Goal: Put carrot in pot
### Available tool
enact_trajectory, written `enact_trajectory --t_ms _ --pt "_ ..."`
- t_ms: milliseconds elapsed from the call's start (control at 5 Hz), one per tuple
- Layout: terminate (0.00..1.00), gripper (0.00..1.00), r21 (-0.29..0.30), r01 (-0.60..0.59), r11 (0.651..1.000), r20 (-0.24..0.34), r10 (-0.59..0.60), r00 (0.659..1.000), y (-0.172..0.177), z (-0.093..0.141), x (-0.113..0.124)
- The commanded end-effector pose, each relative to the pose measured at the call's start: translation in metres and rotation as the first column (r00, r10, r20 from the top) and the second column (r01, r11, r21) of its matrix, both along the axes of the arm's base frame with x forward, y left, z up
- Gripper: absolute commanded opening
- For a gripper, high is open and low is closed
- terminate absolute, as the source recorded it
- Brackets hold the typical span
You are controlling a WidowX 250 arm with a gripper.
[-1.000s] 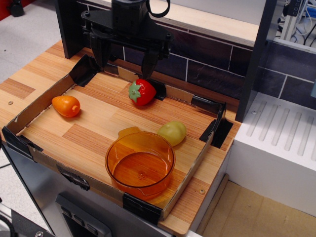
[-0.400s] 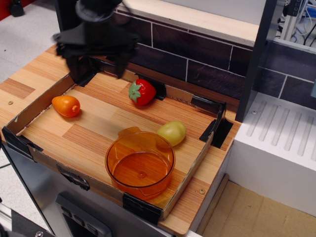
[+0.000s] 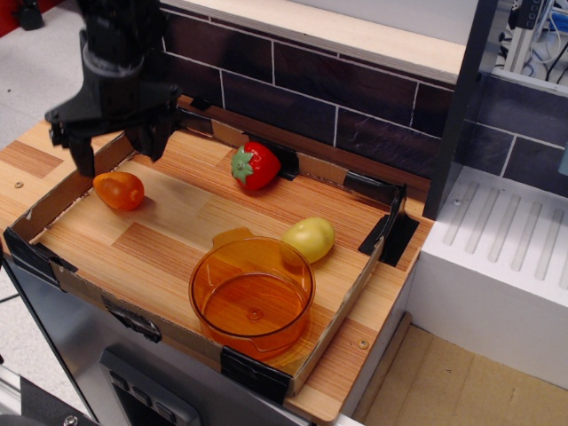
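Wooden surface (image 3: 204, 222), walled | my tool (image 3: 115, 153) swung over from strawberry (image 3: 255, 166), now above carrot (image 3: 119, 190), jaws spread, empty | pot (image 3: 252, 296) well off, unfilled | descent next.

carrot (image 3: 119, 190) left, pot (image 3: 252, 295) front, strawberry (image 3: 254, 166) behind

The tool (image 3: 122, 158) has swung left from behind the strawberry (image 3: 255, 166) to above the carrot (image 3: 119, 190).
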State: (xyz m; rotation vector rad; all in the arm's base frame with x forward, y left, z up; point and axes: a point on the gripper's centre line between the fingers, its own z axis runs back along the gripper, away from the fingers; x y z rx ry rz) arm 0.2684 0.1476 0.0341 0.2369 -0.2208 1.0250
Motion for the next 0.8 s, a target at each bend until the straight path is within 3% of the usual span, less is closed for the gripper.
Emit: enact_trajectory --t_ms 0,400,600 --pt "0.0 1.0 -0.023 -0.027 0.999 0.012 0.027 1.0 0.0 -0.011 -0.014" --pt "0.0 1.0 -0.027 -0.042 0.999 0.039 0.043 0.998 -0.003 -0.024 -0.023" --pt "0.0 0.0 -0.023 -0.057 0.998 0.032 0.058 0.998 -0.002 -0.028 -0.019"
